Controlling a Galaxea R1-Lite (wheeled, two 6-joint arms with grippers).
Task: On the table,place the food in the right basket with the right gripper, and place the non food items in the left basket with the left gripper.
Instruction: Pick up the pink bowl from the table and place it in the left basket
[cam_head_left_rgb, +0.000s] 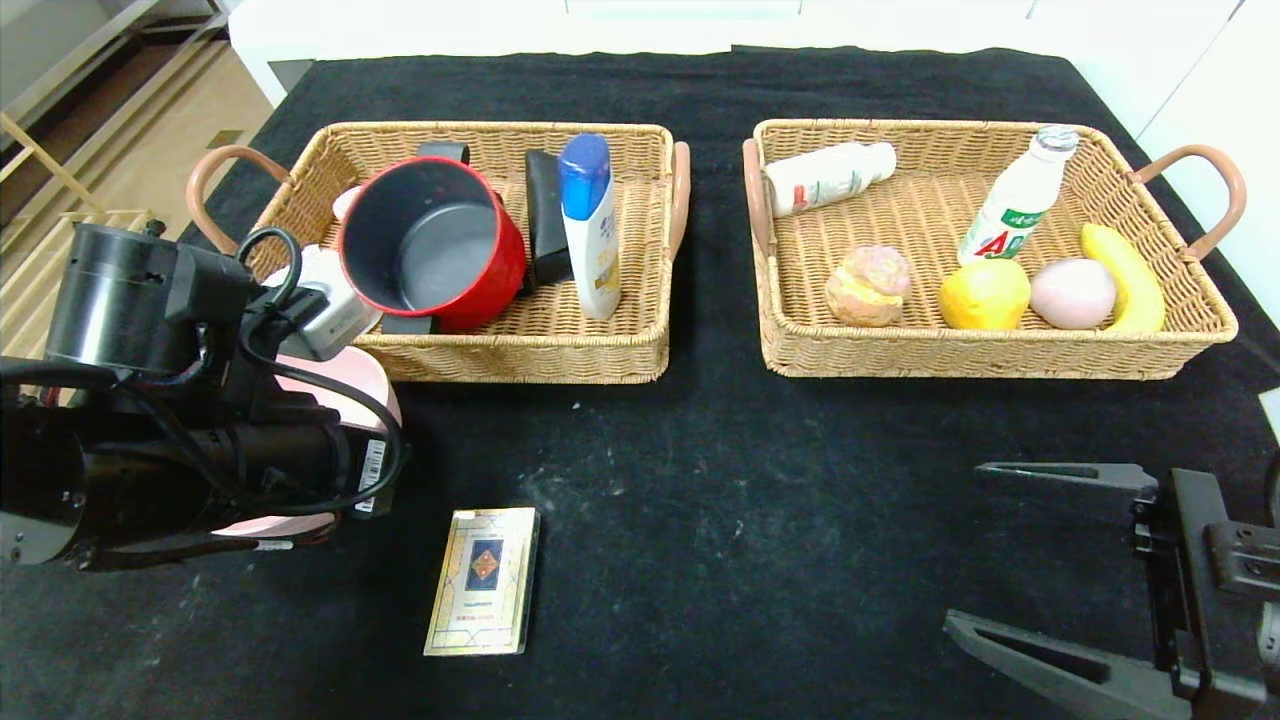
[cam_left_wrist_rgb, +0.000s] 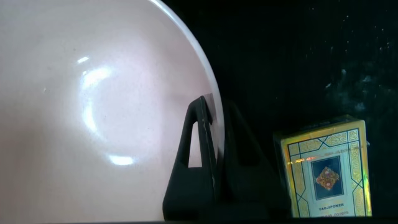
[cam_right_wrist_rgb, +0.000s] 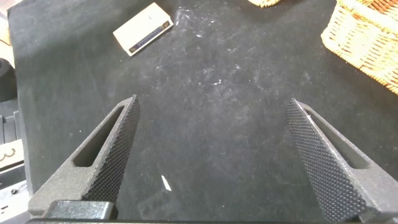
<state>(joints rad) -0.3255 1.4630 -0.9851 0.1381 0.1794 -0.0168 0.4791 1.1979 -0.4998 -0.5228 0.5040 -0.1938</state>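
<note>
Pink bowl (cam_head_left_rgb: 345, 372) sits at the left of the head view, just in front of the left basket (cam_head_left_rgb: 520, 355) and mostly hidden under the left arm. Over there the left gripper (cam_left_wrist_rgb: 208, 155) has its jaws closed on the bowl's rim, one finger (cam_left_wrist_rgb: 194, 146) inside the bowl and the other outside, as the wrist view shows it. That thin edge-hold is what worries me: a smooth, glossy bowl pinched at one spot could pivot or slip out as it rises.

Room is the next trouble. The left basket already holds a red pot (cam_head_left_rgb: 432, 243), a shampoo bottle (cam_head_left_rgb: 590, 222), a black object (cam_head_left_rgb: 545, 215) and something white at its near left corner (cam_head_left_rgb: 335, 300), so the bowl may land on the pot or perch on the wicker wall and tip back out.

A card box (cam_head_left_rgb: 484, 580) lies low in the middle of the frame, near the bowl, and a swinging bowl could knock it.

At lower right, the right gripper (cam_head_left_rgb: 1040, 565) hangs with jaws wide apart and nothing between them. The right basket (cam_head_left_rgb: 980, 355) already holds the food.
</note>
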